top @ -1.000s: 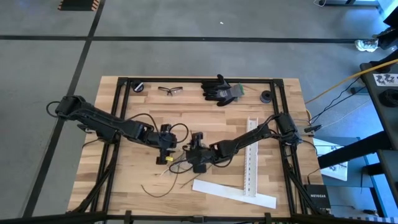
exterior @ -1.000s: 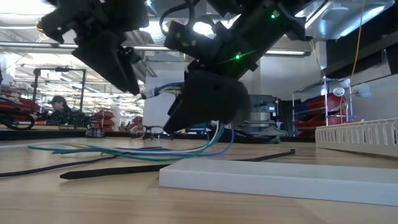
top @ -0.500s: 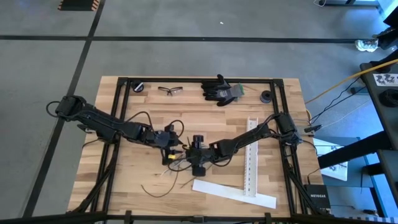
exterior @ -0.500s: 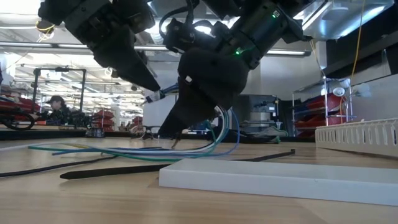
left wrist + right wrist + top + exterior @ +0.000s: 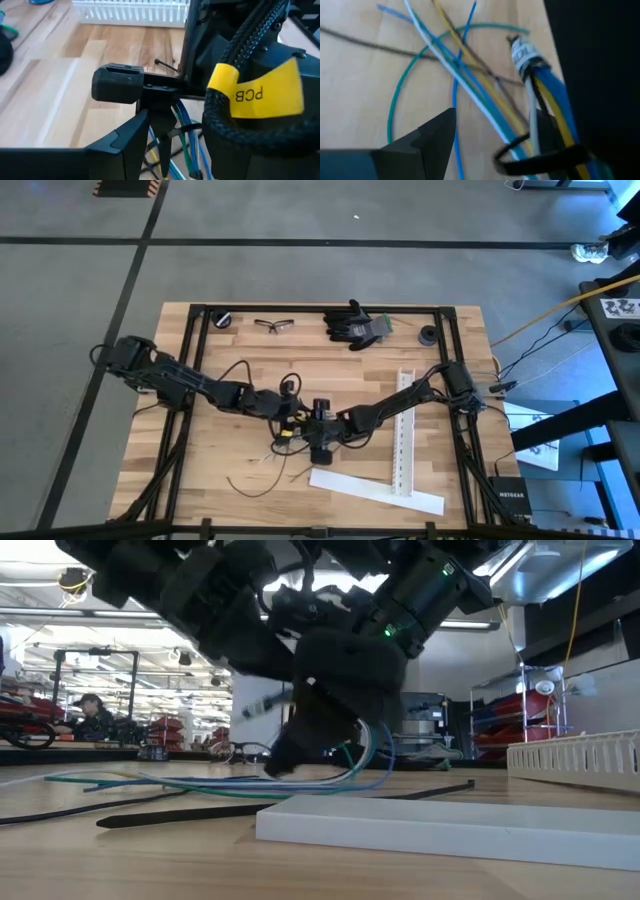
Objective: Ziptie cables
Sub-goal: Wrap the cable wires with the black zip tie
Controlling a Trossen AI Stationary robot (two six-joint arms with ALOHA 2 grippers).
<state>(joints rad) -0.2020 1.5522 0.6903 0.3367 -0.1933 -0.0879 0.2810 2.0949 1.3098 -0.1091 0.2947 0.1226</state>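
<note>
Right gripper (image 5: pixel 302 434) low over table centre (image 5: pixel 240 470), part open around cables (image 5: pixel 470 95), which fan out beyond its fingertips; thin black ziptie (image 5: pixel 540 157) looped around bundle between its jaws. Left gripper (image 5: pixel 293 418) just beside right one, touching or apart unclear; its jaws are part open. Second ziptie (image 5: pixel 290 808) flat on table below.

— Along the far edge of the wooden table (image 5: pixel 200 470)?
— Black gloves (image 5: pixel 356 326) at twelve o'clock; safety glasses (image 5: pixel 274 325) just left of them; small black round piece (image 5: pixel 224 320) at eleven, another (image 5: pixel 427 335) at one.
— And on the near side?
— Upright white slotted strip (image 5: pixel 402 430) at four o'clock; flat white strip (image 5: pixel 376 490) lying aslant at five, touching its lower end.
— Beyond the table?
— Seated person (image 5: pixel 88 715) far off at nine o'clock in the low view, among red equipment.
</note>
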